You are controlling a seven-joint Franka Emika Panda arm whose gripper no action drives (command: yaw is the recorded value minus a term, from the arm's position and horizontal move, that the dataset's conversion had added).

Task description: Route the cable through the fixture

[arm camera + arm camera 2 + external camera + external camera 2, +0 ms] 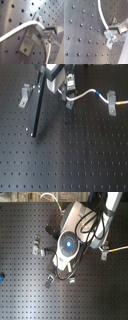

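Observation:
The cable (pixel 89 92) is a thin white cord with a blue band (pixel 97 94) and a yellow-orange mark (pixel 111 98). In the first exterior view it runs from the gripper (pixel 70 97) off to the first exterior view's right. The gripper looks shut on the cable just above a grey bracket fixture (pixel 70 104). Seen in the first wrist view, the cable (pixel 22 27) arcs over the fixture (pixel 30 42) beside a dark fingertip (pixel 52 29). The second wrist view shows the cable (pixel 102 15) ending at the fingertips (pixel 110 32). The arm hides the grip in the second exterior view.
A long dark straight bar (pixel 36 106) slants across the perforated black board (pixel 65 159). More grey brackets stand at the first exterior view's left (pixel 25 95) and right (pixel 113 108). The second exterior view shows brackets (pixel 50 282) around the arm's white body (pixel 70 239).

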